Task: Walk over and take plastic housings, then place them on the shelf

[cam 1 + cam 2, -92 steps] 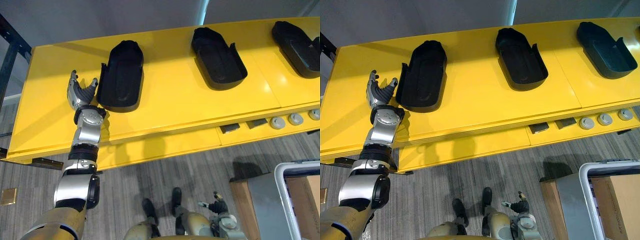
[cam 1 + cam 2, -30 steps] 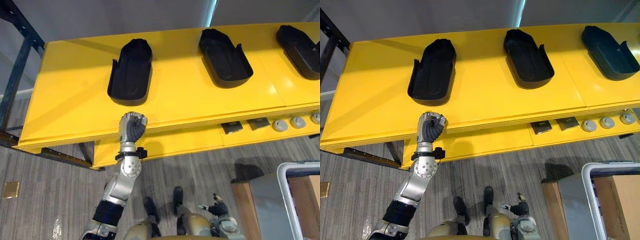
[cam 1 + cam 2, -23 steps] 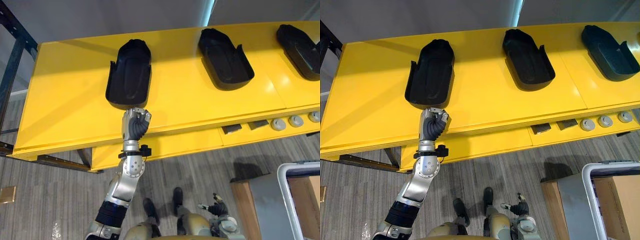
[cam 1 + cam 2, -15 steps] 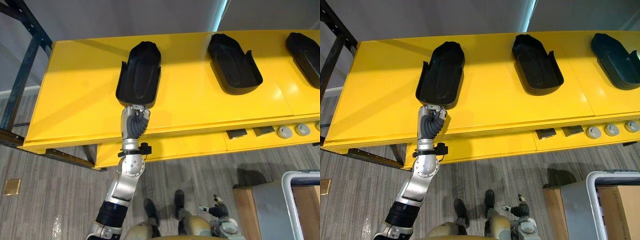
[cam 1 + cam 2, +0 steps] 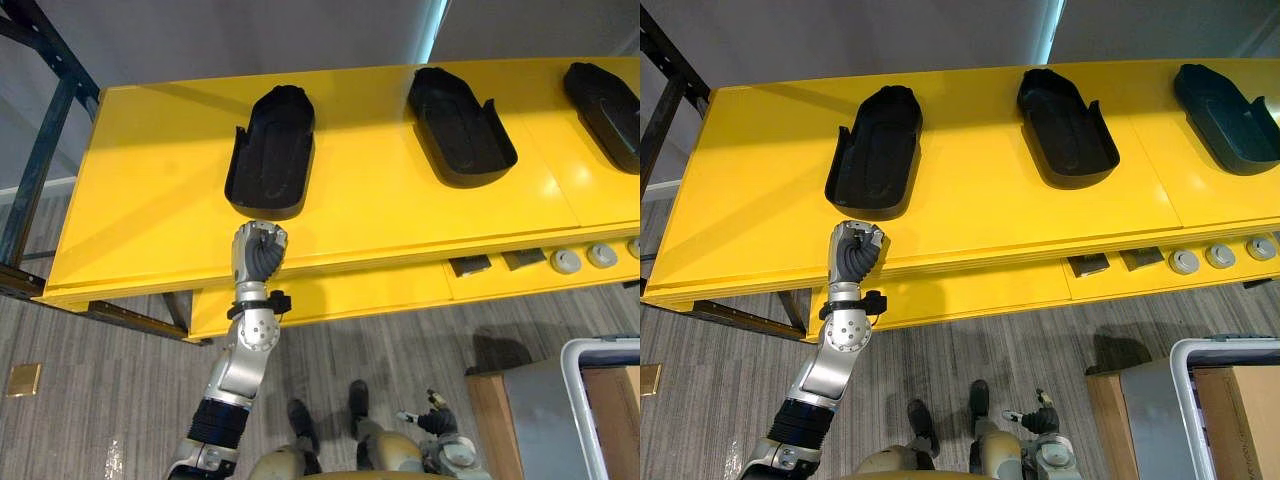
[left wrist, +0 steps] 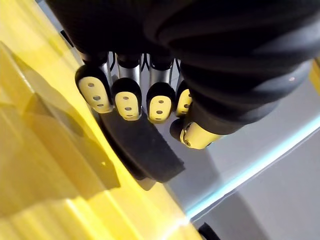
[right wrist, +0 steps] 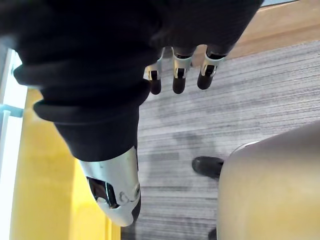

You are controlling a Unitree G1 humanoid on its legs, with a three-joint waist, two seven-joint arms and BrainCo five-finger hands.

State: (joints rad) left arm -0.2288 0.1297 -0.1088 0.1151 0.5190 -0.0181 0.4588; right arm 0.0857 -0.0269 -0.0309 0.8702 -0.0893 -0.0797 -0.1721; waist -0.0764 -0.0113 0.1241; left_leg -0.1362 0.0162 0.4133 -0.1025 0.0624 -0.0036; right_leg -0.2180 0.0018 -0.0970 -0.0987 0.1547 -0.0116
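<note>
Left hand [image 5: 258,250] fisted just beside near end of leftmost housing [image 5: 270,152]
Noted fingers curled tight, gripping nothing. Found matte black trough-shaped plastic shells, middle housing [image 5: 461,126] and right housing [image 5: 603,100] alike, lying well apart on glossy yellow table [image 5: 150,200]. Logged right hand [image 7: 178,79] slack-fingered, empty, over grey floor [image 7: 260,100].

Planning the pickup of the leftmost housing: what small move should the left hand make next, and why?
Probably uncurl the fingers and ease forward onto the near end of the leftmost housing. The left hand is curled on nothing, just short of it over the yellow table, and a closed hand cannot get round the rim. The right hand hangs open, low over the floor.
</note>
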